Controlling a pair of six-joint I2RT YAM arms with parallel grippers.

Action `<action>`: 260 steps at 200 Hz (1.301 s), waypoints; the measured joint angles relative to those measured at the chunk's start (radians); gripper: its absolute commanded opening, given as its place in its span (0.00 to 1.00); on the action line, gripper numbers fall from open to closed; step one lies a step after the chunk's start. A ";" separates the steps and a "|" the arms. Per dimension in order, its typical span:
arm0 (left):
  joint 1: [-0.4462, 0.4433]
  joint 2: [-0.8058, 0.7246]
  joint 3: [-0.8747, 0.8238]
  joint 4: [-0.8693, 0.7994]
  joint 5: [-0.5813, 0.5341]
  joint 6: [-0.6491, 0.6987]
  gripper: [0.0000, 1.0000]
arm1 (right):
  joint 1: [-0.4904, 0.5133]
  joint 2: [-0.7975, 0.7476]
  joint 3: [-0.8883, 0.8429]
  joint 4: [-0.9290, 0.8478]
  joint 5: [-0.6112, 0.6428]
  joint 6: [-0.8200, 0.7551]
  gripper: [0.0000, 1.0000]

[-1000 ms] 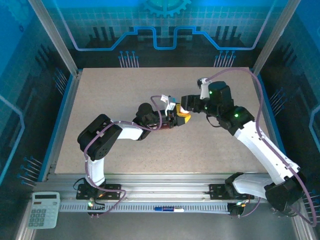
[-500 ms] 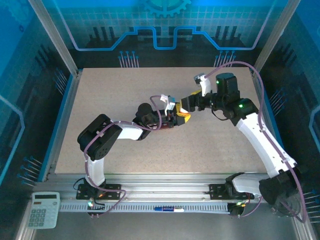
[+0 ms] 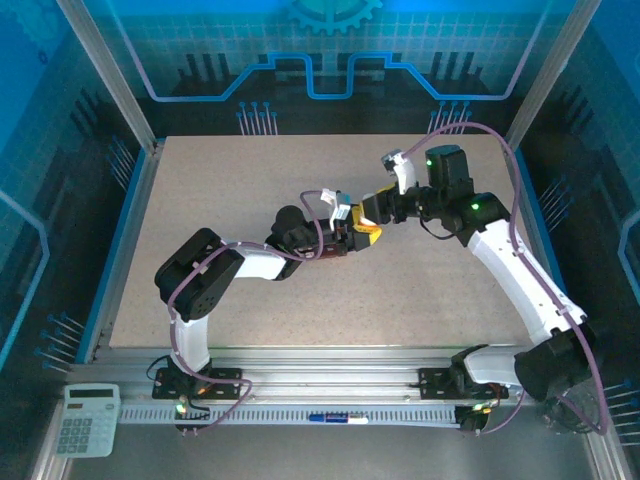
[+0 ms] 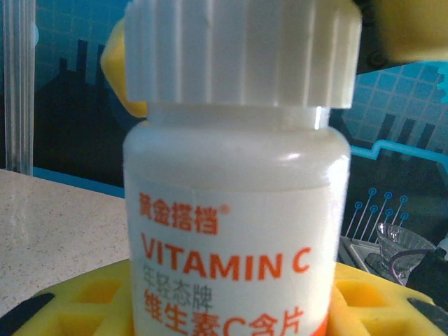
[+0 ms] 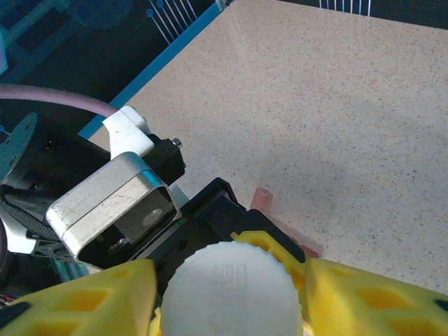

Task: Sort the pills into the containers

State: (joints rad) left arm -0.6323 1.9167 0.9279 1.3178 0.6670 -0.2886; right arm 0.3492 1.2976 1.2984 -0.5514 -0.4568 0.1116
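The white VITAMIN C pill bottle [image 4: 236,210] is upright with its ribbed cap on, and the reddish-brown container strip [image 5: 266,199] lies flat just below it.

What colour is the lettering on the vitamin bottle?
Orange, printed on the white bottle; it shows best in the left wrist view.

The left arm [image 3: 205,275] and the right arm [image 3: 515,270] are reaching inward over the speckled table [image 3: 230,180]. The left gripper [image 3: 349,243] and the right gripper [image 3: 371,200] are sitting tip to tip near its middle. A calculator [image 3: 87,420] is lying beyond the near-left corner.
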 measured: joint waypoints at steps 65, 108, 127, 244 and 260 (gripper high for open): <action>0.000 0.000 0.001 -0.009 0.004 -0.001 0.00 | 0.005 -0.024 -0.039 0.038 0.035 0.053 0.26; -0.004 0.000 0.001 -0.014 0.047 -0.001 0.00 | 0.114 -0.142 -0.164 0.147 0.270 0.204 0.21; -0.004 0.000 0.001 -0.011 0.063 0.000 0.00 | 0.176 -0.184 -0.205 0.183 0.401 0.261 0.20; -0.005 0.000 -0.008 0.016 -0.011 0.002 0.99 | 0.150 -0.196 -0.225 0.213 0.478 0.300 0.19; -0.005 0.000 -0.034 0.031 -0.034 0.002 0.99 | 0.123 -0.196 -0.233 0.212 0.485 0.301 0.19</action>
State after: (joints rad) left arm -0.6369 1.9167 0.8940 1.3491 0.6331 -0.2871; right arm 0.4725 1.1011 1.0653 -0.3397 0.0280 0.4122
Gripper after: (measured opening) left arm 0.982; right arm 0.379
